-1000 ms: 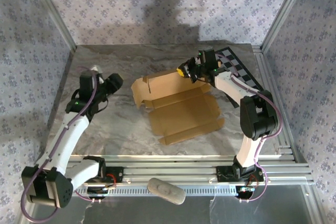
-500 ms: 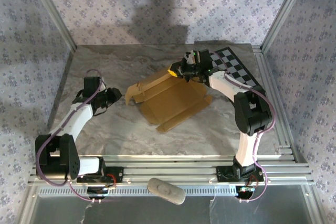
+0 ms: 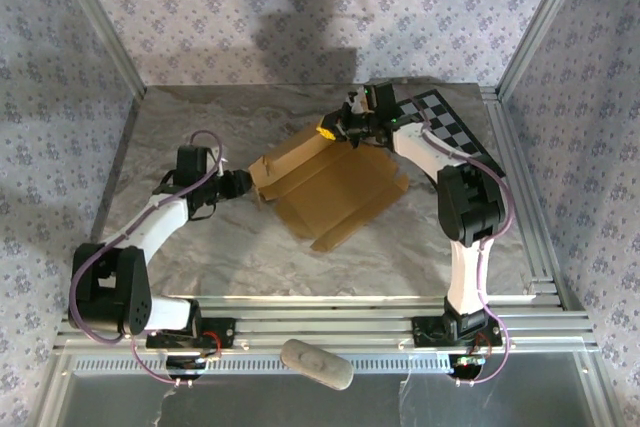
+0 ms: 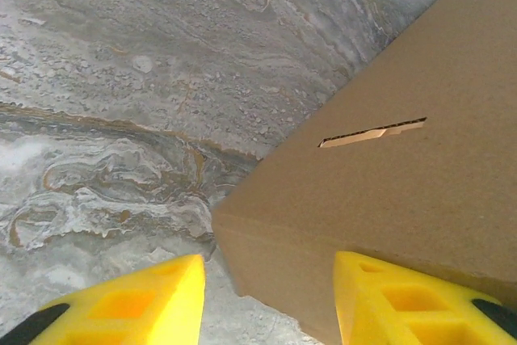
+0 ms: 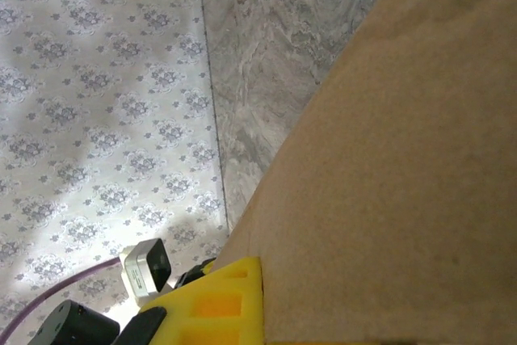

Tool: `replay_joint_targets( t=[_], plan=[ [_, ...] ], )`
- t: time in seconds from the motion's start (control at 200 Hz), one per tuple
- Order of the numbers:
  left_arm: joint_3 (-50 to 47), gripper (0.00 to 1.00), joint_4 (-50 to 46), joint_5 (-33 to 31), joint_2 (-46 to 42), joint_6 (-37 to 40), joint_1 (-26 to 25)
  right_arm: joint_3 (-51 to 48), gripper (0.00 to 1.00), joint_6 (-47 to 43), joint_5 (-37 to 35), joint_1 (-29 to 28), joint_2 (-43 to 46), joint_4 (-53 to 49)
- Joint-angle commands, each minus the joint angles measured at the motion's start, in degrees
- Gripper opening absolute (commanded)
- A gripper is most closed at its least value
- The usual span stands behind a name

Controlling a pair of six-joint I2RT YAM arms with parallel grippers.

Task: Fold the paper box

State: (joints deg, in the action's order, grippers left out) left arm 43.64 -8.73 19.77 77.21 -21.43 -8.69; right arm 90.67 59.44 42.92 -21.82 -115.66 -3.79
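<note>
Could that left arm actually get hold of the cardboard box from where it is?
Probably yes. The left gripper sits right at the left-hand corner of the paper box, its jaws apart with that corner poking between them. Nothing stands in between; around it lies bare table.

Item: paper box (image 3: 330, 192), one piece
Material: plain tan-brown cardboard, unprinted, matte
Form: die-cut sheet with flaps and tabs, partly folded toward shallow tray
Position: middle of table (image 3: 220, 257), turned diagonally, one flap corner pointing toward near edge
Pose: left wall standing up, far corner lifted, base and right-hand flaps lying lower
Left wrist view: outer wall face with narrow cut slot (image 4: 373, 132), lower corner close to table surface
Right wrist view: broad bare panel, slanted across frame
</note>
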Motion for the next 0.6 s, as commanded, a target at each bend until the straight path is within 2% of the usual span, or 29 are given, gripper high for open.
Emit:
replay_joint_targets(
  t=[0.0,0.385,0.595],
  plan=[
    [1.28,0.47,1.44,0.79,0.75,3.23,-2.14,2.8,0.0,-0.87,1.37,-0.41,-2.3,-3.2],
    [1.07,0.49,5.54,0.01,0.05,0.35,-8.08,4.91,0.0,0.19,1.73,-0.01,-3.62,-3.75],
    [2.93,0.5,5.89,-2.5,2.22,-0.39,-11.45,5.3,0.0,0.84,2.0,0.08,-3.53,-3.57]
  ],
)
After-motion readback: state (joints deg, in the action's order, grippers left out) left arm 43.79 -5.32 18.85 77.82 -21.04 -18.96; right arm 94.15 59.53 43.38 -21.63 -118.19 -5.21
